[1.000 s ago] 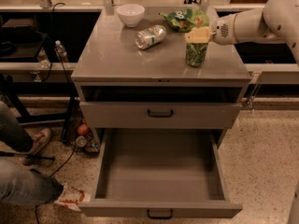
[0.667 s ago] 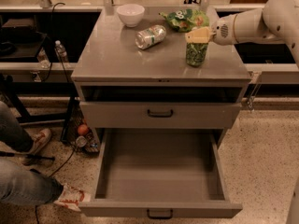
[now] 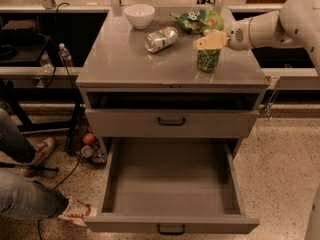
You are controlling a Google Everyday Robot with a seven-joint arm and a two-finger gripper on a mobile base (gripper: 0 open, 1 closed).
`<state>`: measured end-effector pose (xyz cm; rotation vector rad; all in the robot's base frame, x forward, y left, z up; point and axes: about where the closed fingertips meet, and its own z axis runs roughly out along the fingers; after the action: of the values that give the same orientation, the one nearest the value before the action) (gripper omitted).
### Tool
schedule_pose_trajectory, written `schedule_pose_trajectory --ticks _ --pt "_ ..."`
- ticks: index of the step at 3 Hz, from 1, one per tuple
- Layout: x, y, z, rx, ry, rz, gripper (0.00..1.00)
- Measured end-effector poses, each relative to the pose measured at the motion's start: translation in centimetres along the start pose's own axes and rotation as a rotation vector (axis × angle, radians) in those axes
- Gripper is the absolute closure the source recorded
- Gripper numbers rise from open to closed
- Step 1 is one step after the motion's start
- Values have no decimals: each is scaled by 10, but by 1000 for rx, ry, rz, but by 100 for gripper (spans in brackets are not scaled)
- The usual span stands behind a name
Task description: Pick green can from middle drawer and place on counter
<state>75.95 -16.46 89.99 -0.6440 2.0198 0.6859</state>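
Note:
The green can (image 3: 208, 60) stands upright on the counter (image 3: 125, 59), near its right edge. My gripper (image 3: 210, 40) reaches in from the right on the white arm (image 3: 270, 28) and sits at the can's top, covering it. The middle drawer (image 3: 170, 184), the lowest tier, is pulled fully out and nothing lies in it.
A paler dented can (image 3: 161, 39) lies on its side mid-counter. A white bowl (image 3: 139, 15) and a green snack bag (image 3: 197, 21) sit at the back. The shallower drawer (image 3: 171, 121) above is closed. A person's leg and shoe (image 3: 35, 199) are at the lower left.

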Motion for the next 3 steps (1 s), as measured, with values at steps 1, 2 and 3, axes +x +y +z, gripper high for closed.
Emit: schedule_pose_trajectory --ticks 1,2,3 --pt "5 -4 -4 12 -22 -22 0" --pt "7 -6 -11 20 -37 -35 0" --pt "12 -11 -50 56 -87 -36 0"
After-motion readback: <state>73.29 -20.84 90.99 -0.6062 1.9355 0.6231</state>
